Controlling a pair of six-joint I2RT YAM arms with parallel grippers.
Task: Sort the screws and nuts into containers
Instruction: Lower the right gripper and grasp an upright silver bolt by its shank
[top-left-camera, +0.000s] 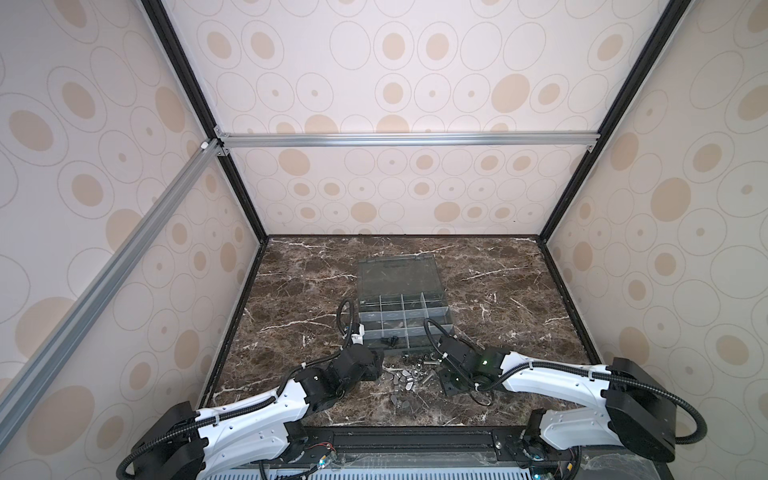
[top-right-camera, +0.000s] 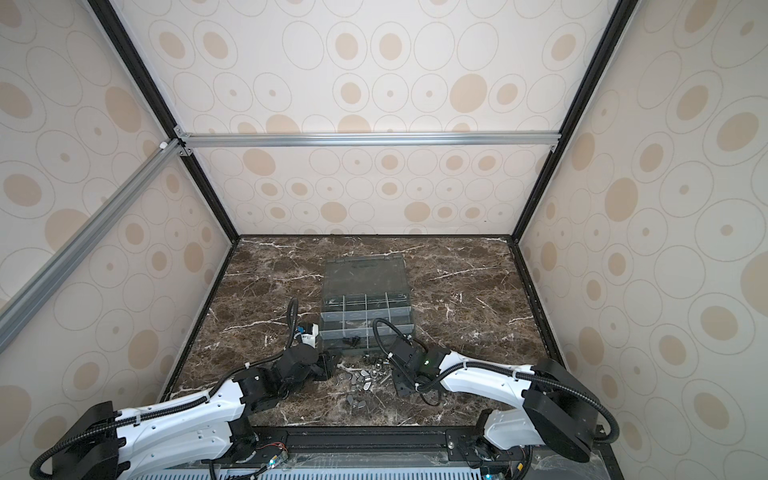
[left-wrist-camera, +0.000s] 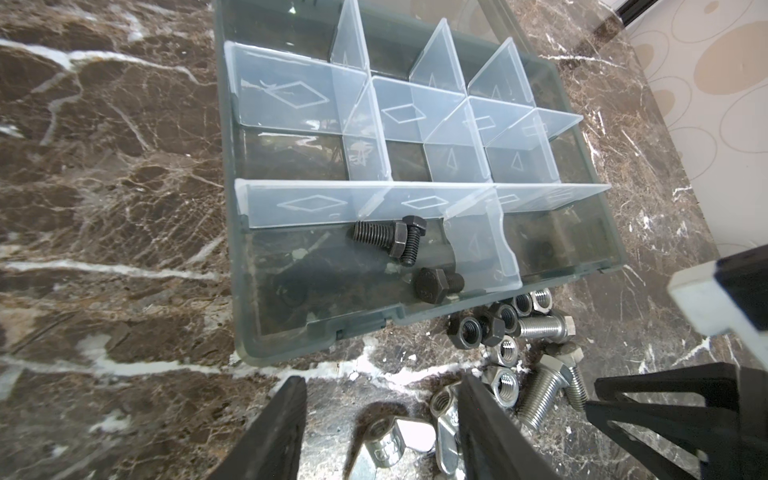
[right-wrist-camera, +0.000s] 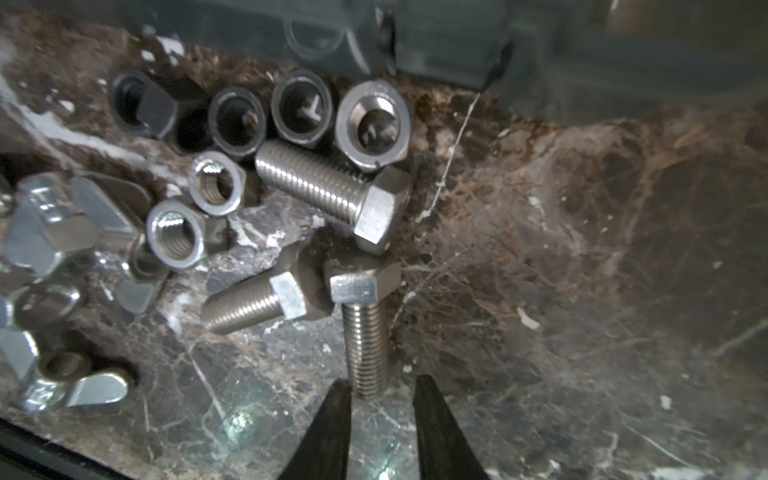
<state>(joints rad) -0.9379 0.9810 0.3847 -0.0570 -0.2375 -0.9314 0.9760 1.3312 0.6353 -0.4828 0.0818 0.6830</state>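
Observation:
The grey organizer box (top-left-camera: 400, 316) (left-wrist-camera: 291, 316) lies open, and its containers are formed by clear dividers (left-wrist-camera: 419, 199). Three black screws (left-wrist-camera: 392, 241) lie in the near-left compartment. In front of the box is a loose pile (top-left-camera: 411, 368): silver screws (right-wrist-camera: 332, 191), black and silver nuts (right-wrist-camera: 237, 120) and winged silver nuts (right-wrist-camera: 54, 220). My left gripper (left-wrist-camera: 384, 401) is open low over the table, with nothing between its fingers. My right gripper (right-wrist-camera: 378, 399) is narrowly open, with the threaded end of a silver screw (right-wrist-camera: 365, 332) at its fingertips.
The box's clear lid (top-left-camera: 397, 276) lies flat behind the compartments. Brown marble table (top-left-camera: 519, 291) is walled in on three sides. The two grippers are close together across the pile; part of the right arm (left-wrist-camera: 706, 407) shows in the left wrist view.

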